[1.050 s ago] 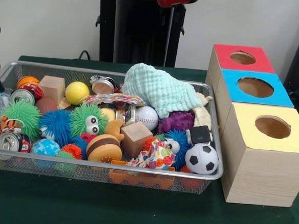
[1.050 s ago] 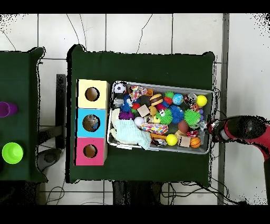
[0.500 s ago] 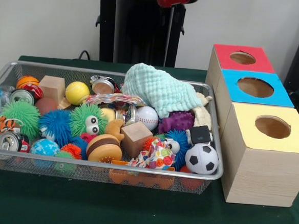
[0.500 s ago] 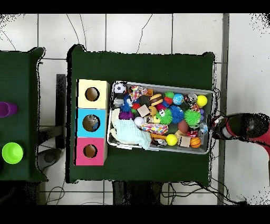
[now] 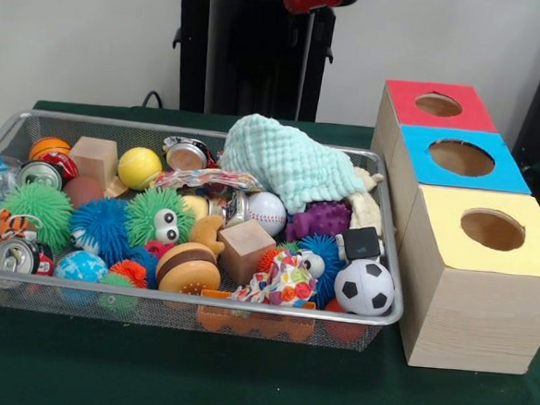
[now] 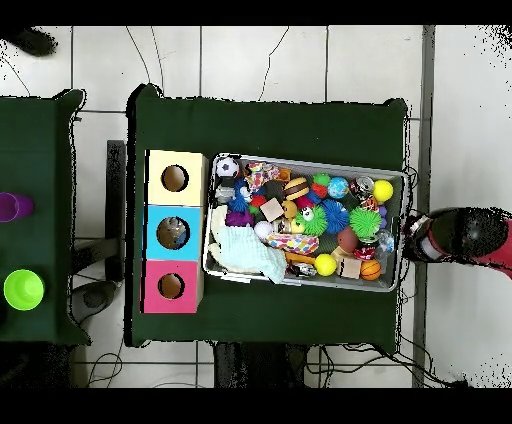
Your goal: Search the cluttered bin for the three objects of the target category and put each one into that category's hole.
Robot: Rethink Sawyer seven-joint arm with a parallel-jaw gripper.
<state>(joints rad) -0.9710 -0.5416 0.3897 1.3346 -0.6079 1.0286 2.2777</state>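
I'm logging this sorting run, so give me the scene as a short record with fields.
bin: wire mesh tray packed with toys, balls and cans
on top of the clutter: mint green cloth
near front corner: soccer ball
boxes: red box, blue box, yellow box, each with one round hole
end effector: off the bin's end, holding nothing visible

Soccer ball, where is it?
In the front view the soccer ball sits in the bin's near right corner, below the black cube, nearest the yellow-topped box.
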